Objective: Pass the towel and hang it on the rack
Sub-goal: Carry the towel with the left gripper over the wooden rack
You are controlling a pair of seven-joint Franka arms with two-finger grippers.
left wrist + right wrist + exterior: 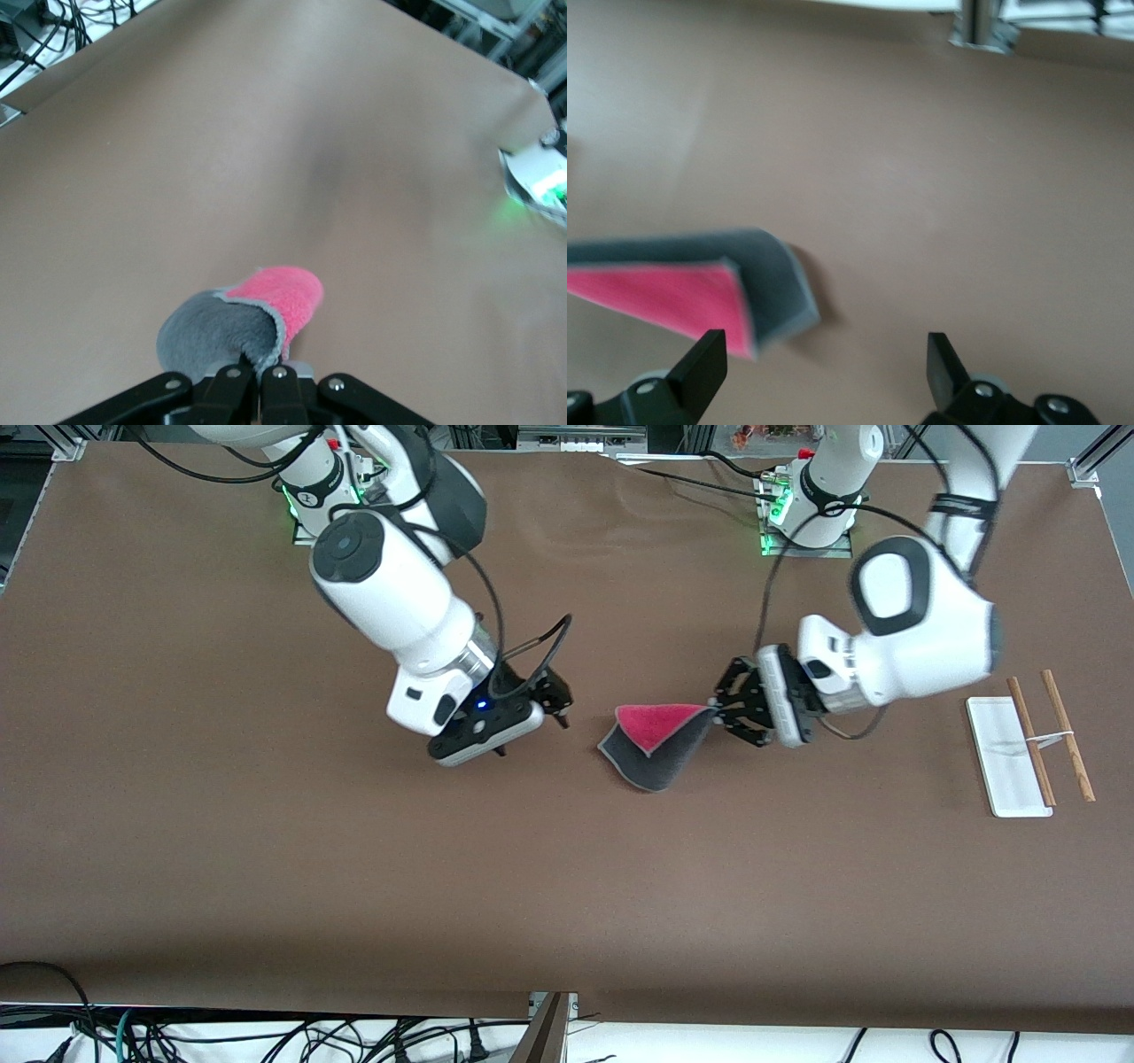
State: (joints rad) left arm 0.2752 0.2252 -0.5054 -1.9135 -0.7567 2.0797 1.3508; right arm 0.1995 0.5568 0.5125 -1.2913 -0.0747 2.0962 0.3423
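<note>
The towel [657,737], pink on top with its dark grey reverse folded under, is near the table's middle. My left gripper [719,710] is shut on one corner of it and holds that edge up; the lower part droops toward the table. In the left wrist view the towel [266,310] bunches right at the closed gripper [263,376]. My right gripper [556,707] is open and empty, high over the table beside the towel, toward the right arm's end. In the right wrist view the towel [673,283] lies just off the open gripper [824,354]. The rack [1032,740] lies at the left arm's end.
The rack's white base [1005,757] and its two brown rods [1067,735] are the only other things on the brown table cover. Cables run from both arm bases along the table's edge where the robots stand.
</note>
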